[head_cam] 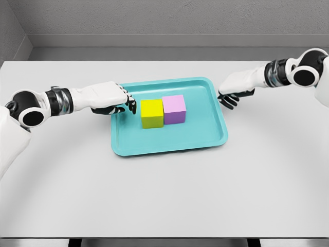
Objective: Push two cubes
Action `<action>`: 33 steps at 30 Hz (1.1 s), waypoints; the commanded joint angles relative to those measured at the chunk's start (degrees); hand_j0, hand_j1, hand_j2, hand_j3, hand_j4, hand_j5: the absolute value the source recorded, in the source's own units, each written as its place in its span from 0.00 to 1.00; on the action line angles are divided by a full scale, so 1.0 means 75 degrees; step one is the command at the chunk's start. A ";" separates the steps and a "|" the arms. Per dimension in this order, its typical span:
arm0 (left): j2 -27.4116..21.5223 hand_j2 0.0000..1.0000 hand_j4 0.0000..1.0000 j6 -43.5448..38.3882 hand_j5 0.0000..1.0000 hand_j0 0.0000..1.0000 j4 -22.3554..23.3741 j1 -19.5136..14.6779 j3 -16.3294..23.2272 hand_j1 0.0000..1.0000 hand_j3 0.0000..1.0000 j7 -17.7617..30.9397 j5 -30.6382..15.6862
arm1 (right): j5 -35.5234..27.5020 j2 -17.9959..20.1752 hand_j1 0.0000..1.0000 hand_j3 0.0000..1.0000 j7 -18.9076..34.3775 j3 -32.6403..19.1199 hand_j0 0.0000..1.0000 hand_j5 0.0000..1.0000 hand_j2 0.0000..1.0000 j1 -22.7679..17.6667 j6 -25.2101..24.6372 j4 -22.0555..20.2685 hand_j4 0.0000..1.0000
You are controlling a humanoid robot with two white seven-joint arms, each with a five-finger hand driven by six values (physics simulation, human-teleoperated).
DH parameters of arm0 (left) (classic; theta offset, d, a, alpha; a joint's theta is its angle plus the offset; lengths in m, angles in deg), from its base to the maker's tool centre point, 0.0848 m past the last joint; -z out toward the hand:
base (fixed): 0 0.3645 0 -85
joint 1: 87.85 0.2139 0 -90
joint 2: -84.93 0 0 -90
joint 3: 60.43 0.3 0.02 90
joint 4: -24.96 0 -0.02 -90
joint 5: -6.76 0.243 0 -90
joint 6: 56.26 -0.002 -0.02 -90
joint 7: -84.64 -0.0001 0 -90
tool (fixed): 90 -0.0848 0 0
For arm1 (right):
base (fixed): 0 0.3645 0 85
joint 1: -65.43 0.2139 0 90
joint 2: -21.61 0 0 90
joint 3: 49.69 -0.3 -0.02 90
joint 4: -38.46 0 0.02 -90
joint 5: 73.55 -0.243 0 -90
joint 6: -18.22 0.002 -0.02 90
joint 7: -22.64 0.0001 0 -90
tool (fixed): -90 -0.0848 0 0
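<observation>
A yellow cube (152, 113) and a pink cube (174, 109) sit side by side, touching, in the middle of a teal tray (169, 141). My left hand (126, 102) reaches over the tray's left rim, its curled fingertips a short gap left of the yellow cube and holding nothing. My right hand (229, 98) hovers just outside the tray's right rim, fingers bent downward, apart from the pink cube and holding nothing.
The tray lies in the middle of a white table (164, 195). A grey wall runs behind the table's far edge.
</observation>
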 commanded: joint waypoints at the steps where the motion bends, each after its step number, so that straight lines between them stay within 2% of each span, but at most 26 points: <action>1: 0.0027 0.52 0.52 -0.0020 0.52 0.52 -0.0006 0.0000 -0.0001 0.52 0.52 -0.0003 -0.0046 | -0.0208 0.0100 0.14 0.14 -0.0001 0.0160 0.14 0.14 0.14 0.0000 -0.0010 -0.0233 0.14; 33: 0.0180 0.52 0.52 -0.0020 0.52 0.52 0.0005 -0.0023 0.0128 0.52 0.52 -0.0003 -0.0058 | -0.0384 -0.0216 0.14 0.14 -0.0001 0.0453 0.14 0.14 0.14 0.0211 -0.0010 -0.0315 0.14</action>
